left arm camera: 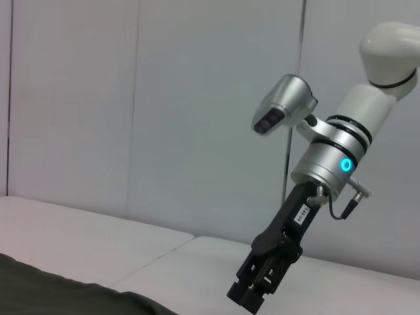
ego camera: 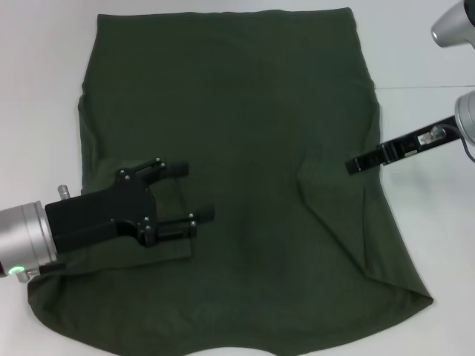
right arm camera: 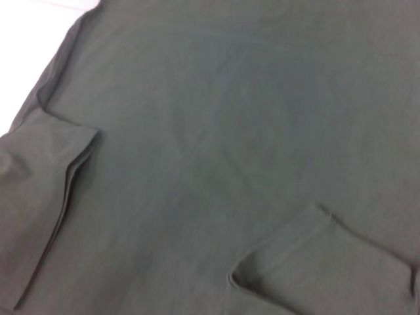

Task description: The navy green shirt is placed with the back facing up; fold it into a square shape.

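The navy green shirt [ego camera: 245, 148] lies spread flat on the white table [ego camera: 37, 89], plain side up, and fills most of the head view. Both of its sleeves are folded inward onto the body: one lies on the shirt's left part, under the left gripper, and the other forms a flap on the right part, its hem edge near the shirt's middle. The shirt's right edge is turned in along a long slanting crease that runs down to the near right corner. In the right wrist view the two folded-in sleeves [right arm camera: 46, 197] show as layered flaps on the smooth cloth. The left gripper [ego camera: 194, 191] hovers over the shirt's left part, above the folded sleeve, its two black fingers [ego camera: 174, 168] spread apart with nothing between them. The right gripper [ego camera: 353, 165] reaches in from the shirt's right edge, with its tip over the cloth close to the inner end of the right flap; I cannot tell whether it is spread or closed, but it does not touch the cloth. The left wrist view shows it from afar, pointing down at the table.
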Controlling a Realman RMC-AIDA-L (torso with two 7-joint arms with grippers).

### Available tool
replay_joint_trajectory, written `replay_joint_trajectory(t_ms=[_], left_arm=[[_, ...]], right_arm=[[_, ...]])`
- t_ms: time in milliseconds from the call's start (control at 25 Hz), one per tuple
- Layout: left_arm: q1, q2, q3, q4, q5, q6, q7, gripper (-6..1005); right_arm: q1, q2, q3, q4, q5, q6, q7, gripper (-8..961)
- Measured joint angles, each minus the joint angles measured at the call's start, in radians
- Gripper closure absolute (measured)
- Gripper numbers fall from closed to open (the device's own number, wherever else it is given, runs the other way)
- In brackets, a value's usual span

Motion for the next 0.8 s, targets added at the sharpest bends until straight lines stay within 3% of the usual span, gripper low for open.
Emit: replay_joint_trajectory(t_ms=[80, 280, 480, 800], left_arm=[[0.0, 0.0, 0.006, 0.0, 0.0, 0.0, 0.002, 122], [-0.001, 0.0, 0.028, 0.0, 0.0, -0.002, 0.021, 122], [-0.001, 0.0, 0.046, 0.0, 0.0, -0.004, 0.025, 122], [-0.001, 0.0, 0.048, -0.002, 0.0, -0.003, 0.037, 122]], right_arm=[[-0.009, -0.01, 0.023, 0.047, 0.016, 0.007, 0.0, 186], [-0.026, -0.012, 0.029, 0.065, 0.042, 0.031, 0.0, 157], [-0.026, -0.015, 0.026, 0.119, 0.044, 0.079, 0.007, 41], [-0.028, -0.013, 0.023, 0.169, 0.044, 0.155, 0.003, 46]])
